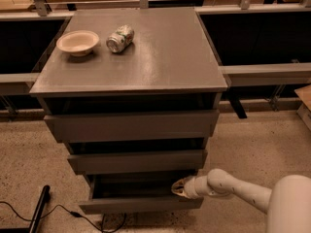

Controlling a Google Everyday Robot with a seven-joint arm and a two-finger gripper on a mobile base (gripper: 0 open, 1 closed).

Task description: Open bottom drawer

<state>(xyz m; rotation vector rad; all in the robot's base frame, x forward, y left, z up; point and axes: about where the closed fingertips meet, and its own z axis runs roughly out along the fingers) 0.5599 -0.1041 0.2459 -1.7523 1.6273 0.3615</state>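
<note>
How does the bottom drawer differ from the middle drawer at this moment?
The bottom drawer is pulled out, so its shallow inside shows; the middle drawer shows only its front. The gripper reaches into the bottom drawer at its right end; nothing touches the middle drawer. Both have dark grey, flat fronts without handles.

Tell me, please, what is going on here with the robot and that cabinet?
The robot's arm reaches in from the lower right, with its gripper at the right end of the bottom drawer. That drawer stands partly out, with some of its inside showing. On the cabinet top sit a bowl and a can lying on its side, both untouched.
</note>
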